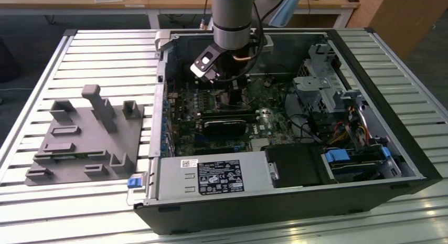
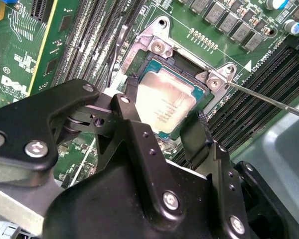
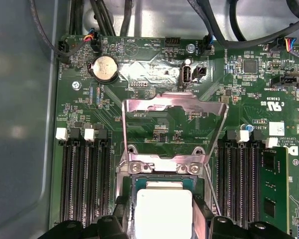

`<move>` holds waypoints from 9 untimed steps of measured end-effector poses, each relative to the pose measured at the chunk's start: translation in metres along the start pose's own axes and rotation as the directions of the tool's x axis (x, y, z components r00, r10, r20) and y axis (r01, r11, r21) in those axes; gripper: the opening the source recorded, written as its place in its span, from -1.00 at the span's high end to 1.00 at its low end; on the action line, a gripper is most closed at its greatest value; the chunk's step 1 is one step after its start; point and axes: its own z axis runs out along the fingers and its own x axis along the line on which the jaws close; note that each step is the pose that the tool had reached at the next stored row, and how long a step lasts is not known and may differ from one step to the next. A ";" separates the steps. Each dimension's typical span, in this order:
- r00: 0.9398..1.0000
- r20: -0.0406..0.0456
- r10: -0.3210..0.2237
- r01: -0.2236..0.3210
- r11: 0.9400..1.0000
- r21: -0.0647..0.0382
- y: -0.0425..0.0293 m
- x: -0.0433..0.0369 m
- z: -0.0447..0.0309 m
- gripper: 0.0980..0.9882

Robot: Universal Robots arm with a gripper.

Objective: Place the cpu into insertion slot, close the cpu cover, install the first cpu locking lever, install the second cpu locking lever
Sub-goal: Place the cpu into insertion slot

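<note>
1. Reaching down from above in the exterior view, one robot arm is entering one open computer case, which is lying on its side on a slatted metal tabletop.
2. One grey block fixture with upright pegs is sitting on the tabletop, beside the case on the exterior view's left.
3. In the second wrist view, the black tool is hanging over a green circuit board. Its two fingers are standing open at two opposite edges of the cpu, without pinching it between them.
4. There is one cpu, a flat square chip with a dull silver top. It is lying level inside the insertion slot, whose black wall is showing along the chip's far edge.
5. One cpu cover, a thin silvery frame with a large square cut-out, is standing raised on its hinge in the first wrist view, tilted back away from the chip. The board is showing through the opening.
6. Two screws are holding the hinge bracket, one at each end.
7. One locking lever, a thin metal rod, is sticking out sideways from a corner of the slot in the second wrist view, lifted clear of the board.
8. Long black memory slots are running in banks on both sides of the insertion slot.
9. One round silver coin battery is sitting on the board beyond the raised cover.
</note>
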 end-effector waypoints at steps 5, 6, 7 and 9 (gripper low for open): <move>1.000 0.000 0.000 0.000 1.000 0.000 0.0000 0.0001 -0.0006 -0.15; 1.000 0.000 0.000 0.000 1.000 0.000 0.0000 0.0000 -0.0011 -0.15; 1.000 0.000 0.000 0.000 1.000 0.000 0.0001 0.0001 -0.0015 -0.15; 1.000 0.002 0.000 0.000 1.000 0.000 0.0002 0.0001 -0.0021 -0.15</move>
